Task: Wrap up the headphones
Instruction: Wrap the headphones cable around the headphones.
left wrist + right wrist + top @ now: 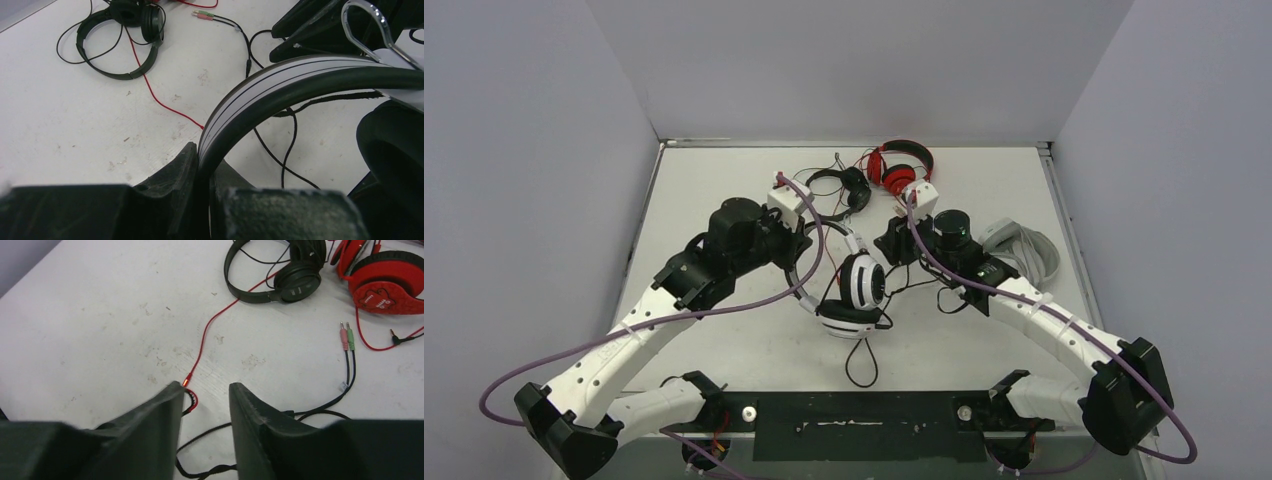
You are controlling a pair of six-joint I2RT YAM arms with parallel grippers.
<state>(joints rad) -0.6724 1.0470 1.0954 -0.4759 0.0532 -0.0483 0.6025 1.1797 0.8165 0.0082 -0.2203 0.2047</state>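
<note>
above the middle of the scuffed white table [714, 190], the white-and-black headphones [861, 285] are held up between the arms, their headband [250, 82] clenched in the left gripper [204, 162], while the right gripper [205, 400] hangs spread apart, grasping nothing, over a red cable [211, 325].

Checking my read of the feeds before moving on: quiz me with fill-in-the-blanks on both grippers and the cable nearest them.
1. The left gripper is shut on the ___ of the white-and-black headphones.
2. The right gripper stands ___, with nothing between its fingers.
3. The thin cable lying at the right gripper's fingertip is ___.
Missing words: headband; open; red.
</note>
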